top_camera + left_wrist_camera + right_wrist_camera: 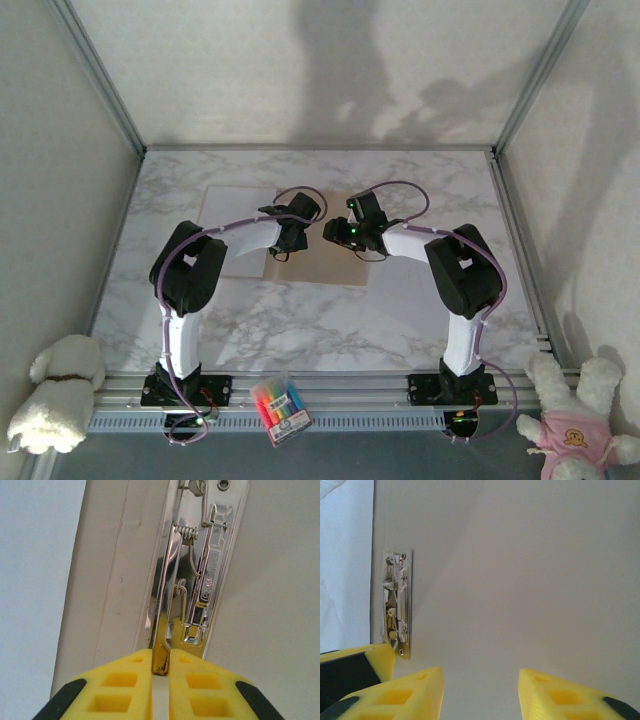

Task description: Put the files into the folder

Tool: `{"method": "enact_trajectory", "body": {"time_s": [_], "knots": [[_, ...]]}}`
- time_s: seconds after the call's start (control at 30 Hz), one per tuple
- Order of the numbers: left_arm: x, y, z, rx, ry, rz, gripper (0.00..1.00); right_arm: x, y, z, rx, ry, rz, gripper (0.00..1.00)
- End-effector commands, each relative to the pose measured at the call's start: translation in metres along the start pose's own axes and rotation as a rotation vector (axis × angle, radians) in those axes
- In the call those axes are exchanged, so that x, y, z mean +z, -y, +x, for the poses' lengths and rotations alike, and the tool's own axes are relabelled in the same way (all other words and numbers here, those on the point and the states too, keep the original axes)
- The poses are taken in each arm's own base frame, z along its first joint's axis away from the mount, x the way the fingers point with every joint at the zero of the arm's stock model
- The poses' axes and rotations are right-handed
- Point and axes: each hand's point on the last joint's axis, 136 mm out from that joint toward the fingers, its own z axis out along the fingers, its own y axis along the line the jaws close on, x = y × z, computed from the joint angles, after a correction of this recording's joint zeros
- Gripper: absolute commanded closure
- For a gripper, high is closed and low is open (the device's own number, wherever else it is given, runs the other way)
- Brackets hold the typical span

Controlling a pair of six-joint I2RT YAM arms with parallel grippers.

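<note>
**Squarely on the clip: left fingers pinch the lever, right ones stand apart**

Both arms rise from their bases, fold at the elbow and reach inward, so the wrists meet nose to nose over the middle of the marble table (300, 330). The left gripper (160, 662) points down at the folder (270, 605). Its blocky yellow fingers (120, 685) are pressed almost together on the thin chrome lever (161, 650) of the metal clip (202, 580), a shiny sprung plate fixed to the card. The folder is matte tan card lying flat beneath both grippers. The right gripper (480, 680) hovers just beside the left one, jaws parted partway with only bare card between them and the clip ahead to its left. The files (235, 200), plain white sheets, lie flat on the open folder's left half, partly under the left forearm.
</note>
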Motion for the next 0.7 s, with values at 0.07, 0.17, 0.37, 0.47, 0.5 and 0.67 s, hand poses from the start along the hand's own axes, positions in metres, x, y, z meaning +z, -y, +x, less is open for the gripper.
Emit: {"method": "enact_trajectory", "body": {"time_s": [0.07, 0.17, 0.37, 0.47, 0.5, 0.67], "knots": [[0.000, -0.008, 0.008, 0.049, -0.018, -0.032, 0.87, 0.002, 0.006, -0.003, 0.017, 0.012, 0.020, 0.57], [0.003, -0.007, 0.010, 0.058, -0.024, -0.028, 0.87, 0.004, 0.007, -0.002, 0.021, 0.004, 0.027, 0.57], [0.012, -0.003, 0.020, 0.061, -0.055, -0.001, 0.88, 0.008, 0.011, -0.001, 0.034, -0.010, 0.051, 0.58], [0.017, -0.003, 0.025, 0.060, -0.067, 0.005, 0.88, 0.011, 0.014, 0.001, 0.044, -0.023, 0.063, 0.59], [0.018, -0.002, 0.026, 0.059, -0.071, 0.011, 0.88, 0.012, 0.014, 0.001, 0.045, -0.028, 0.066, 0.59], [0.023, 0.002, 0.033, 0.052, -0.089, 0.032, 0.88, 0.014, 0.017, 0.002, 0.053, -0.037, 0.074, 0.59]]}}
